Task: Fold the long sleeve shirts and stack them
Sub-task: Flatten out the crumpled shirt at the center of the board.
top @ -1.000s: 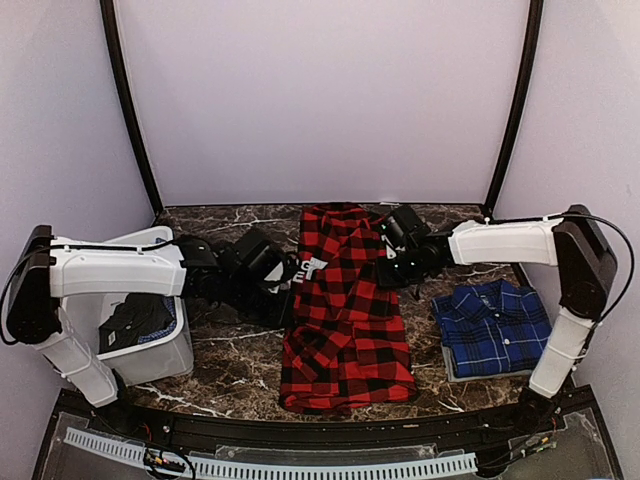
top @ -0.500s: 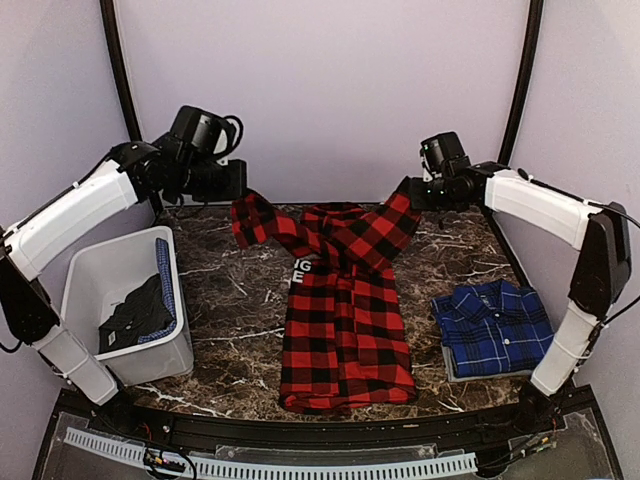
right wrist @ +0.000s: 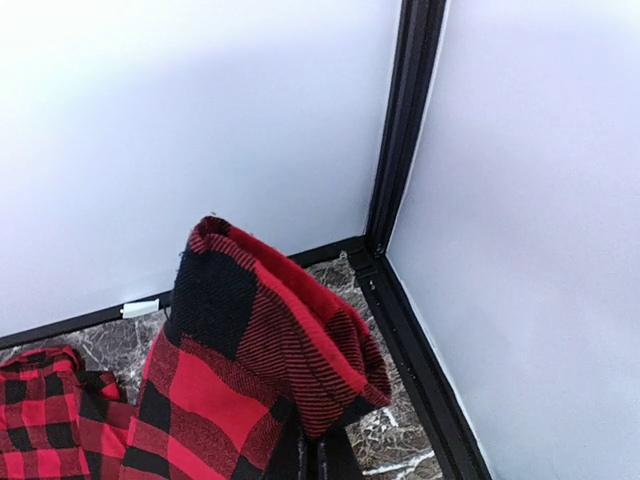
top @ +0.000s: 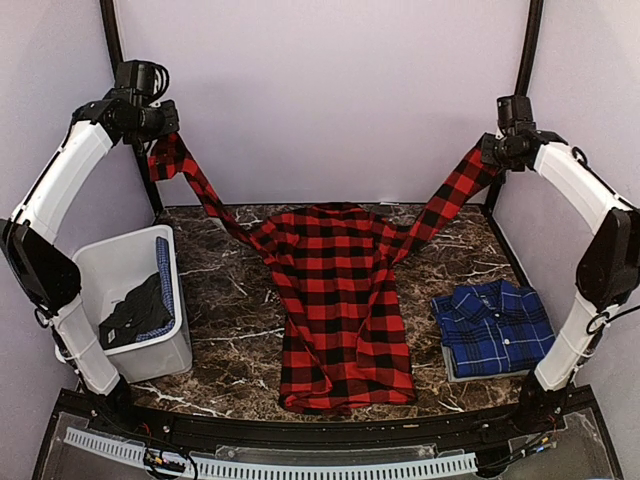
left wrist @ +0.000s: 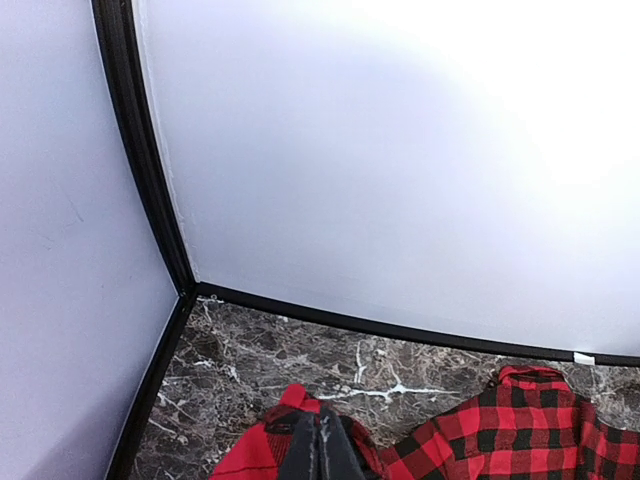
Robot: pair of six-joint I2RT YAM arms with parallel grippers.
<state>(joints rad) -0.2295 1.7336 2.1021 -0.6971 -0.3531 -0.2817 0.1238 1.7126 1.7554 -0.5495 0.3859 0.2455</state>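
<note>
The left claw (top: 166, 130) and the right claw (top: 488, 152) each pinch a sleeve of the red shirt (top: 340, 290) up high, its body lying on the table (top: 230, 290).

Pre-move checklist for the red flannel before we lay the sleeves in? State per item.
1. Left pincer shut on the left sleeve: ok.
2. Right pincer shut on the right sleeve: ok.
3. Both sleeves lifted and spread wide apart: ok.
4. Red shirt body lying on the table, collar at the far end: ok.
5. Near hem flat: not ok, it looks rumpled.
6. Blue shirt folded and apart from the red one: ok.
</note>
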